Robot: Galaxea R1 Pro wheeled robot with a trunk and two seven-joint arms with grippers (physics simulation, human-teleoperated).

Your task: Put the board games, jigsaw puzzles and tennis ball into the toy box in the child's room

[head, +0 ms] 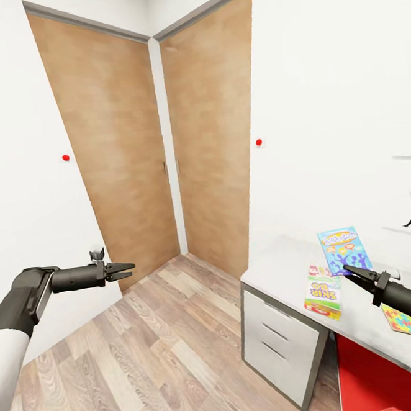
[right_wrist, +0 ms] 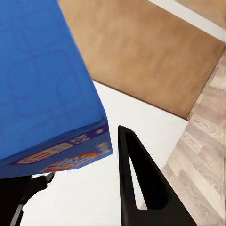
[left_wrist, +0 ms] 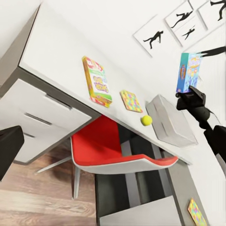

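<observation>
Over the table [head: 279,267] edge, right end effector [head: 351,272] clamping blue board game [head: 344,250]

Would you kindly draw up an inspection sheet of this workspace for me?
Surface: pale grey desk top, drawers below.
Job's things: green-white-red Skip-Bo box, multicoloured square puzzle, yellow-green ball and light grey bin on the desk; second puzzle on its lower section.
Clutter: red chair under the desk.
Grippers: right gripper holds blue game box; left gripper empty, jaws unclear.
Cables: nothing seen.
Surroundings: wooden doors, plank floor, silhouette pictures.
</observation>
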